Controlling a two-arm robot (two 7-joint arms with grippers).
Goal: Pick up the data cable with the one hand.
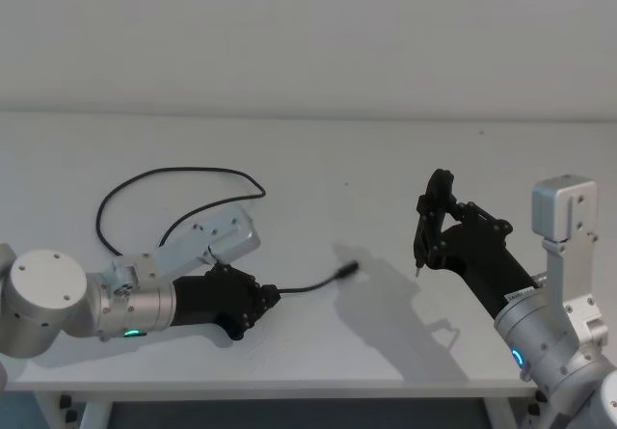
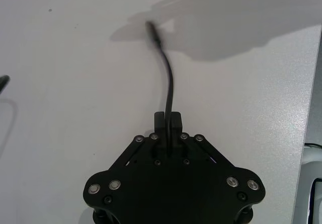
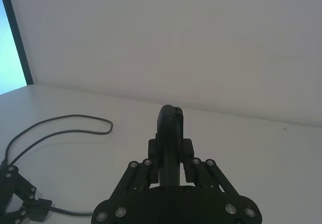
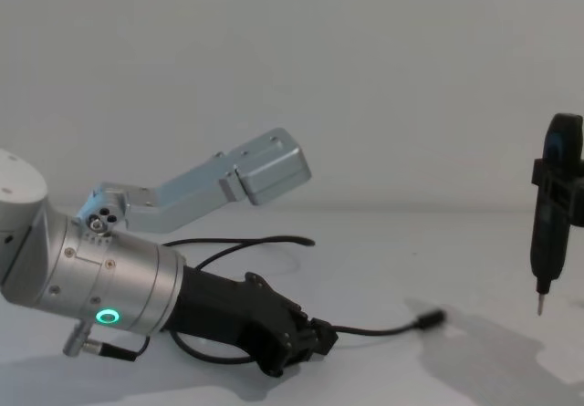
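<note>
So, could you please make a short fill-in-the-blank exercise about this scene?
The left gripper has its jaws shut on the data cable, whose colour is ___.
The ring light on its wrist glows ___.
The right gripper holds a black tool with its metal tip pointing ___.
Missing words: black; green; down.

Left gripper (image 1: pixel 272 296) sits low over table (image 1: pixel 386 159), clamped on data cable (image 1: pixel 308 287). Ahead of it: cable end w/ plug (image 1: pixel 347 272) juts out, then bare tabletop. Farther ahead, right gripper (image 1: pixel 431 239) hangs tip-down over the table, well apart, w/ an open gap btwn. Behind, on far side of its wrist, rest of the cable loops flat; bare table beyond.
</note>
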